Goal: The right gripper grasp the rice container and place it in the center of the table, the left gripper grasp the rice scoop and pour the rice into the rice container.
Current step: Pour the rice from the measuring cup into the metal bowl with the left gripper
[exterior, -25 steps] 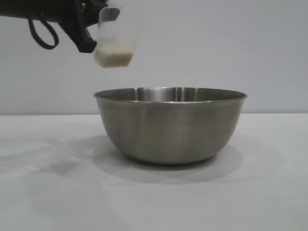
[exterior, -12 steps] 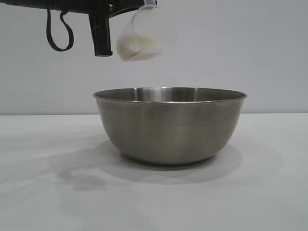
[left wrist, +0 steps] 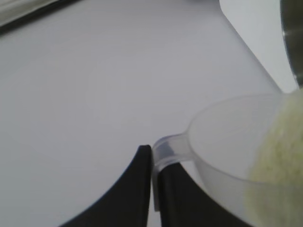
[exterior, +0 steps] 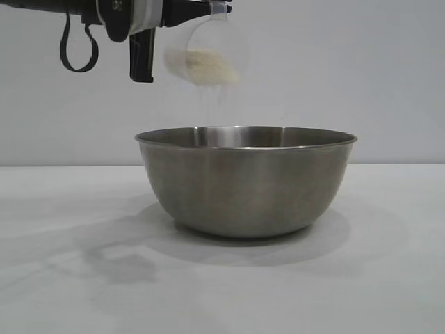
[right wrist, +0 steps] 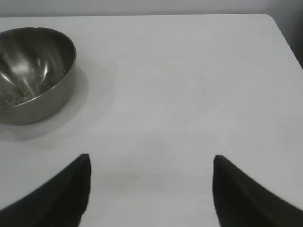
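Observation:
The rice container (exterior: 245, 182), a big steel bowl, stands on the white table (exterior: 389, 285). High over its left rim my left gripper (exterior: 205, 10) is shut on the handle of the rice scoop (exterior: 206, 54), a clear plastic cup tipped toward the bowl. Rice (exterior: 208, 67) lies against the cup's lower lip and a thin stream of grains drops into the bowl. In the left wrist view the left gripper (left wrist: 154, 158) pinches the scoop (left wrist: 227, 137), with rice (left wrist: 279, 156) at its mouth. My right gripper (right wrist: 150, 163) hangs open over bare table, away from the bowl (right wrist: 33, 75), which holds scattered grains (right wrist: 19, 97).
A black cable loop (exterior: 75, 49) hangs under the left arm. The table's far corner (right wrist: 270, 21) shows in the right wrist view. A plain pale wall stands behind the table.
The left gripper has rolled further and moved slightly right, so the scoop has gone from nearly upright to tipped. Rice has slid to the lip and started falling into the bowl.

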